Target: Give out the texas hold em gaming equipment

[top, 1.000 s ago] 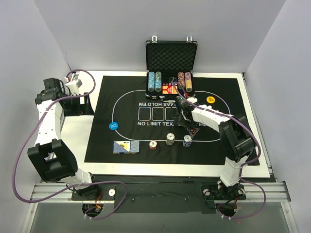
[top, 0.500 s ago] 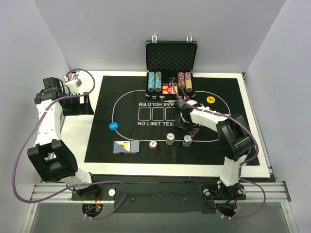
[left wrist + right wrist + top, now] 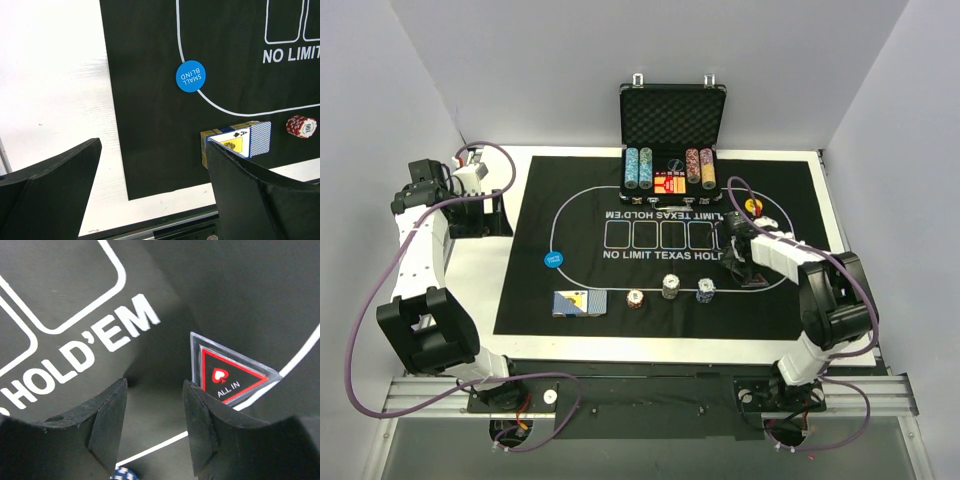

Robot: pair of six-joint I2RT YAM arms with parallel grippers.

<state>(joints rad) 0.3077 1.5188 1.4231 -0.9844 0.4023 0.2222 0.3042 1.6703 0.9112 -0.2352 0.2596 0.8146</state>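
Just beside the half-spread, empty right jaws, a clear red-and-black "ALL IN" triangle [image 3: 227, 376] is seemingly lying delivered, while rows of striped poker chips [image 3: 639, 168] are waiting in the black foam-lined case [image 3: 670, 112].

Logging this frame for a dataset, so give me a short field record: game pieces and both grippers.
left gripper: open, empty
right gripper: open, gap empty
ALL IN triangle: on mat, beside right gripper
card deck: mat's near-left part
chip stacks: red, grey, blue, row right of deck
blue disc: mat's left side
yellow disc: mat's right side
case: open, far edge
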